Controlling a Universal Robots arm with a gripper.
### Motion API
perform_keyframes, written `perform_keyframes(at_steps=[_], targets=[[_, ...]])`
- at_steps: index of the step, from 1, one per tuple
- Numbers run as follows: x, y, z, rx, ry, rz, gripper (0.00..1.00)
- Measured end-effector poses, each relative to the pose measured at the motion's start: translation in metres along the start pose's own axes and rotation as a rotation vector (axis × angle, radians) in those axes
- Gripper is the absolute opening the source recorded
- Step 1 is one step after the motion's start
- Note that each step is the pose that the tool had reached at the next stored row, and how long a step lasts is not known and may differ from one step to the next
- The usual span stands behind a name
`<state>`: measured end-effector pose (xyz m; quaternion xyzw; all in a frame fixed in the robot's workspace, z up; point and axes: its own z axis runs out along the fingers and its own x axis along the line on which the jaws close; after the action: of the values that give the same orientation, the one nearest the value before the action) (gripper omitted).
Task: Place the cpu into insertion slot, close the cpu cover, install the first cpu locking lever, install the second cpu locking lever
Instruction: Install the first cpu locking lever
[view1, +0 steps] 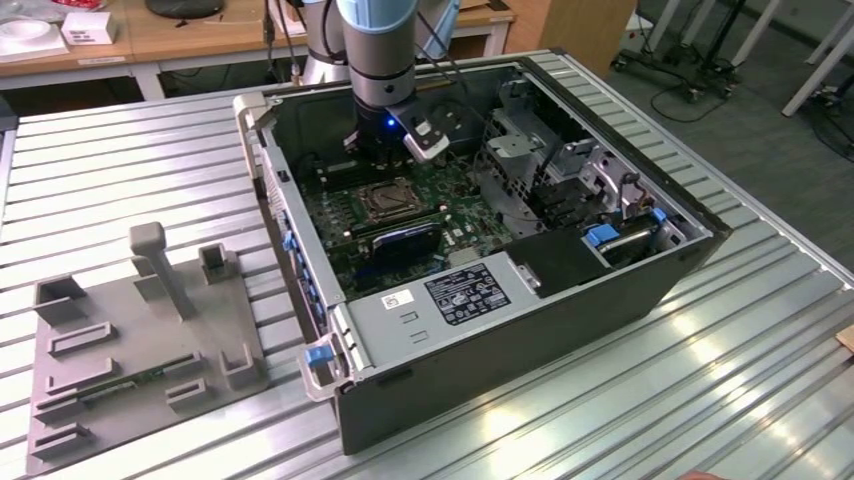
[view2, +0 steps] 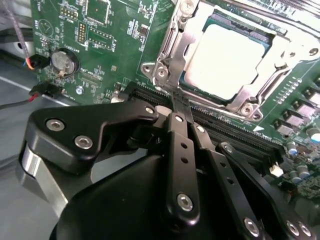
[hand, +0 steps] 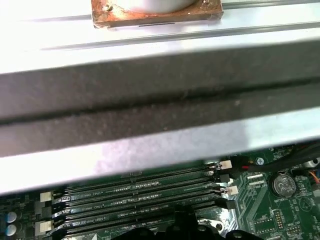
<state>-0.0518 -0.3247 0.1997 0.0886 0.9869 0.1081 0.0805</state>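
- Cpu (view2: 227, 60) first: in the second wrist view its pale square metal top lies flat in the insertion slot (view2: 260, 32), whose dark edge shows along the far side of the chip.
- The cpu cover (view2: 190, 40), a silvery metal frame, is down around the chip, with its cut-out middle leaving the top bare.
- At the exterior view's left, a grey holder plate (view1: 134, 345) with upright posts and small pockets lies on the ribbed metal bench (view1: 107, 190), well apart from the computer.
- Near the middle of the exterior view stands an open computer case (view1: 534, 330) with the green motherboard (view1: 461, 215) inside; the socket area (view1: 384, 203) shows as a small square with a metal frame.
- The robot arm (view1: 387, 50) reaches down into the case just behind the socket, and a small blue light glows on its wrist.
- The end effector (view2: 176, 102) has its two black fingers (view2: 180, 150) drawn in close, tips all but meeting. They are over the black memory slots at the near edge of the socket.
- A round coin battery (view2: 65, 61) sits on the board, away from the socket.
- Long black memory slots (hand: 145, 192) lie in parallel rows in the first wrist view, beyond a wall of the case (hand: 160, 100).
- At the exterior view's right, a metal drive cage (view1: 561, 170) and blue clips (view1: 603, 236) fill that side of the case.
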Motion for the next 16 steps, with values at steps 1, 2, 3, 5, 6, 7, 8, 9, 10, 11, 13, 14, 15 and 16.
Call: perform_keyframes(at_steps=[1,2,3,5,6,7,8,9,10,11,13,14,15,16], targets=[[-0.0003,0.0005,-0.0022,0.0000,0.0002,0.000,0.11],[-0.0007,0.0011,-0.0045,0.0001,0.0002,0.000,0.11],[-0.0009,0.0015,-0.0062,0.0001,0.0003,0.000,0.11],[-0.0013,0.0021,-0.0087,-0.0001,0.0003,0.000,0.11],[-0.0015,0.0024,-0.0100,0.0000,0.0005,0.000,0.11],[-0.0017,0.0027,-0.0114,0.0001,0.0007,0.000,0.11],[-0.0018,0.0030,-0.0126,0.0001,0.0008,0.000,0.11],[-0.0019,0.0032,-0.0134,0.0001,0.0009,0.000,0.11],[-0.0021,0.0034,-0.0141,0.0001,0.0009,0.000,0.11],[-0.0022,0.0036,-0.0151,0.0000,0.0009,0.000,0.11],[-0.0023,0.0038,-0.0158,0.0000,0.0009,0.000,0.11],[-0.0023,0.0038,-0.0158,-0.0001,0.0009,0.000,0.11],[-0.0023,0.0038,-0.0158,-0.0002,0.0009,0.000,0.11],[-0.0023,0.0038,-0.0159,-0.0001,0.0009,0.000,0.11]])
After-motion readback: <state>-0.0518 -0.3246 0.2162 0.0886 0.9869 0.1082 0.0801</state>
